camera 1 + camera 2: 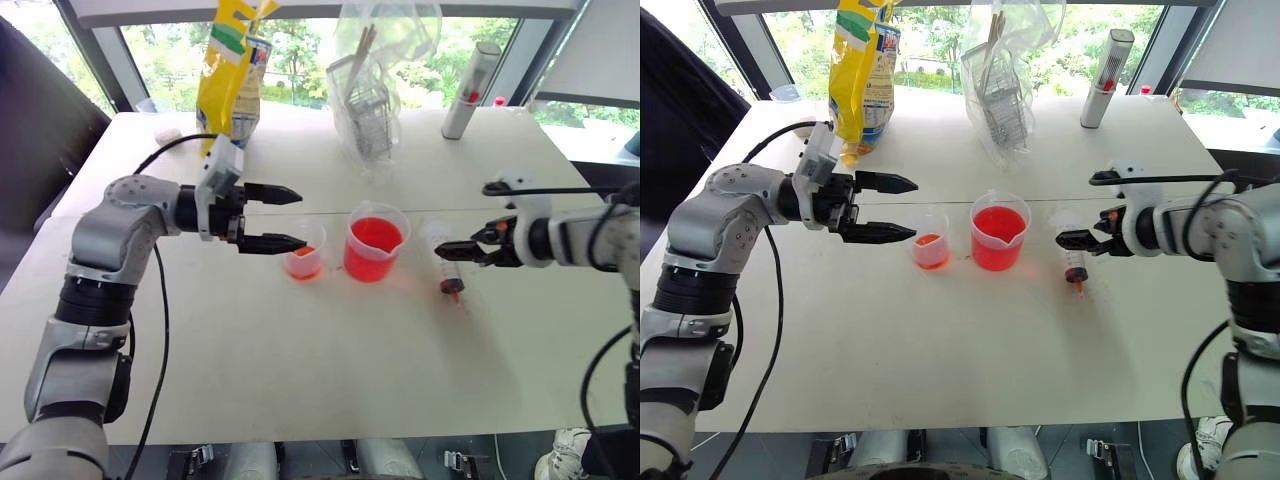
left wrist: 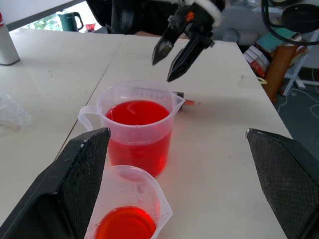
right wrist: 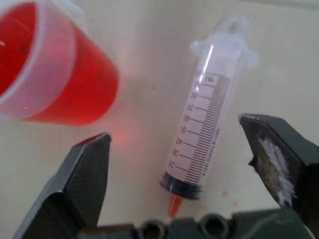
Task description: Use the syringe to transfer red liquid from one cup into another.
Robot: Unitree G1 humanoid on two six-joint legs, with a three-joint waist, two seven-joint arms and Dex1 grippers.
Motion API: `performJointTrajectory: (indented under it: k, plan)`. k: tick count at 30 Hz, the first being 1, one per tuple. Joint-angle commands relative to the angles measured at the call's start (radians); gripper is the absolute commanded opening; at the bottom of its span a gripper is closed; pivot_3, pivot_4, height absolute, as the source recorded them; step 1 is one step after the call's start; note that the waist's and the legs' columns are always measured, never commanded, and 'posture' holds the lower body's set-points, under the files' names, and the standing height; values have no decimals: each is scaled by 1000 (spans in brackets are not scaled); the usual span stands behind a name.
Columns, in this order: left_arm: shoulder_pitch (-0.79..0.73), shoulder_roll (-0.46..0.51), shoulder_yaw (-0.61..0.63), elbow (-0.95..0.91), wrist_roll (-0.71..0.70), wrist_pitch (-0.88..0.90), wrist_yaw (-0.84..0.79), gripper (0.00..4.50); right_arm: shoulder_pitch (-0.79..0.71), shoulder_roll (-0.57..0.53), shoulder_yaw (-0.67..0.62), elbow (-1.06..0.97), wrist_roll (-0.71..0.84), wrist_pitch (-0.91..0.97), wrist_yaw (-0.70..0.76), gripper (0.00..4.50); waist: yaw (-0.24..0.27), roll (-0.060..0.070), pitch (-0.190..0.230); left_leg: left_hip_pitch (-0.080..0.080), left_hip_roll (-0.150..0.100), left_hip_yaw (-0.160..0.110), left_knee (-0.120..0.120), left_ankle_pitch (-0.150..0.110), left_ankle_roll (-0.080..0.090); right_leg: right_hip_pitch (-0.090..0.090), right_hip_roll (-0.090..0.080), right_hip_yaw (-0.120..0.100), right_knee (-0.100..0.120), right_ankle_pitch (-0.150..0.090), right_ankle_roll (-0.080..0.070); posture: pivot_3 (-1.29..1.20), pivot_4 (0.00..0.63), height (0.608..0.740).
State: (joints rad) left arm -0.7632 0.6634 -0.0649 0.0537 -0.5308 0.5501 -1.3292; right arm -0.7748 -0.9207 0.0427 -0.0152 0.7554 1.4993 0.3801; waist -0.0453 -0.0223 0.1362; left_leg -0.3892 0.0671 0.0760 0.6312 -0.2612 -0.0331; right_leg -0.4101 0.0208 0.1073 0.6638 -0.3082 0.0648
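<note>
The syringe point(image 3: 204, 134) lies flat on the white table point(image 1: 300, 360), barrel clear, reddish tip toward the front. My right gripper point(image 1: 450, 250) hovers just over it, open, a finger on either side of the barrel with nothing held. To the syringe's left stands the larger lipped cup point(image 1: 376, 242), well filled with red liquid point(image 2: 135, 113). Left of that is the smaller cup point(image 1: 304, 255) with a shallow red layer point(image 2: 124, 224). My left gripper point(image 1: 302, 218) is open and level, pointing right, its tips above the smaller cup.
Along the table's far side stand a yellow bag point(image 1: 232, 75), a clear plastic bag around a wire basket point(image 1: 372, 95) and a tall grey cylinder point(image 1: 472, 90). A few red drops point(image 3: 227, 196) mark the table by the syringe tip. A seam point(image 1: 330, 212) runs behind the cups.
</note>
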Motion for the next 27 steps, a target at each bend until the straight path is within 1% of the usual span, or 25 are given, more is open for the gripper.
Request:
performJointTrajectory:
  k: [1, 6, 13, 14, 16, 20, 21, 25, 27]
  plan:
    - [-5, 13, 24, -50, -5, -10, 10, 4500, -91, 38, 68, 149, -111, -30, 6, 4453, 1, 0, 0, 0, 0, 0, 0, 0, 0, 0, 0, 0, 0, 0, 0, 0, 150, 739]
    - [18, 24, 39, -82, -12, -2, 34, 4500, -170, 103, 188, 327, -230, -100, 77, 4453, 1, 0, 0, 0, 0, 0, 0, 0, 0, 0, 0, 0, 0, 0, 0, 0, 150, 739]
    - [50, 33, 52, -130, -15, 2, 72, 4500, -223, 201, 312, 517, -374, -207, 183, 4453, -4, 0, 0, 0, 0, 0, 0, 0, 0, 0, 0, -1, 1, 0, 0, 0, 150, 739]
    - [56, 37, 56, -136, -16, 3, 77, 4500, -227, 211, 326, 530, -392, -218, 198, 4219, -4, 0, 0, 0, 0, 1, 1, 0, 0, 0, 0, -1, 1, 0, 0, 0, 150, 739]
    - [64, 42, 62, -146, -18, 6, 85, 4500, -235, 226, 340, 554, -420, -232, 227, 3589, -6, -1, -1, 1, 0, 0, 1, 0, 0, 1, 0, -1, 1, 0, 0, 0, 150, 739]
    - [75, 45, 65, -161, -19, 7, 98, 4500, -248, 247, 346, 584, -468, -247, 268, 1583, -18, -1, -1, 2, 0, 0, 1, 0, 0, 2, 0, -1, 1, 0, 0, 0, 150, 739]
    - [76, 44, 66, -163, -20, 7, 101, 4500, -249, 252, 345, 586, -478, -246, 277, 1358, -21, -1, -1, 2, 0, 0, 1, 0, 0, 2, 0, -1, 1, 0, 0, 0, 150, 739]
    - [70, 41, 63, -154, -15, -1, 103, 4500, -235, 238, 332, 533, -501, -219, 299, 1357, -25, -1, -1, 2, 0, 0, 0, 0, 0, 2, 0, -1, 1, 0, 0, 0, 150, 739]
    - [57, 39, 65, -139, -13, -8, 100, 4500, -224, 216, 290, 466, -506, -200, 281, 1357, -24, -1, -1, 2, 0, 0, 0, 0, 0, 2, 0, -1, 1, 0, 0, 0, 150, 739]
